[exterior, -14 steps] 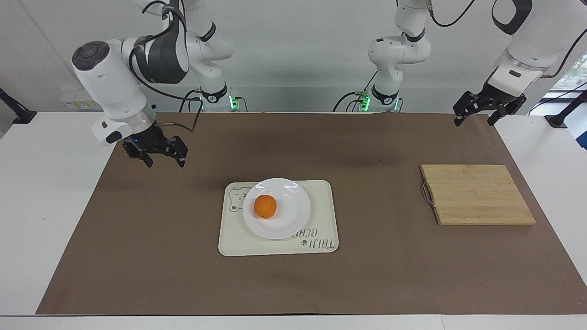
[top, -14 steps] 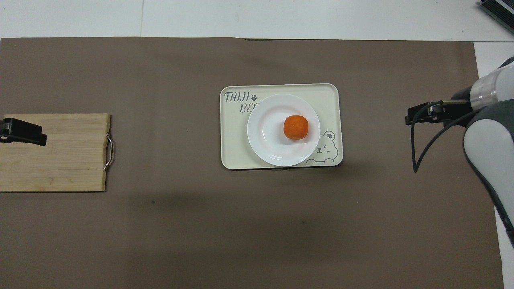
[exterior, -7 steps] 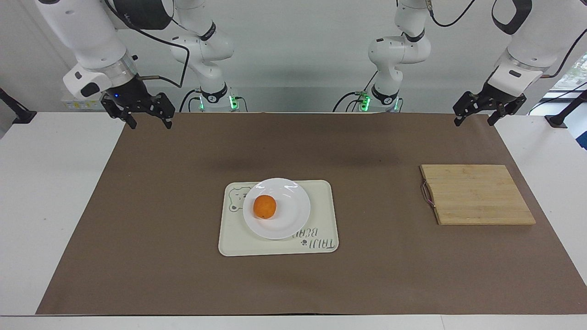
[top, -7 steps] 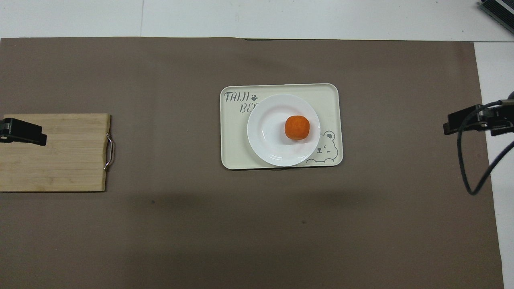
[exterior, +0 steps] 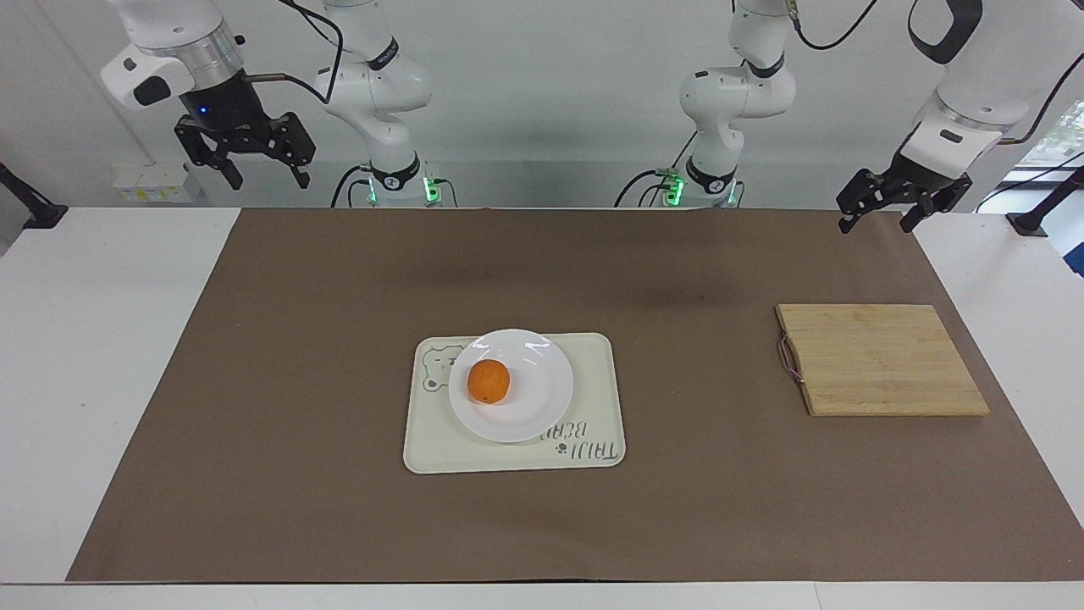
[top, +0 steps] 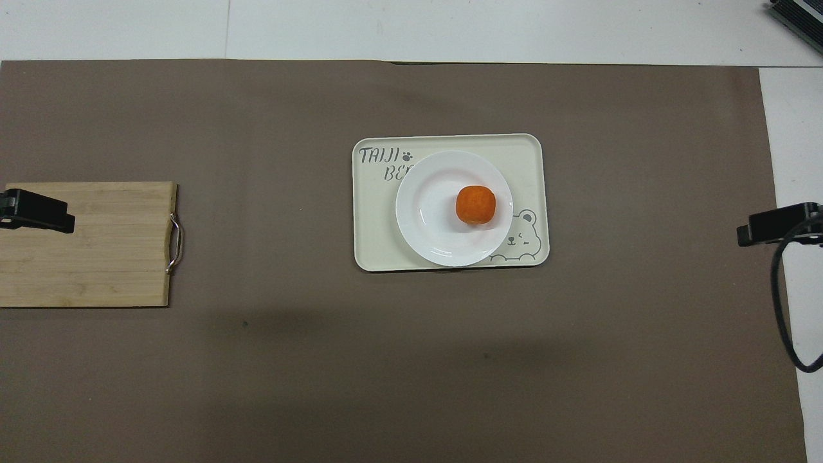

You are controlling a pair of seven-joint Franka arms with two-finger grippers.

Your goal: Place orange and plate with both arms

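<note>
Orange, round, seemingly dimpled, sits on glossy white plate.

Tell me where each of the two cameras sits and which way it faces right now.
Facing view: high across the table, facing the robots; both arms show, right gripper and left gripper raised, open.
Overhead view: above the robots' end, looking steeply down; only the left gripper's tip over the cutting board and the right gripper's tip show.
Shared: the orange on the plate, on the tray, half a turn apart.
</note>
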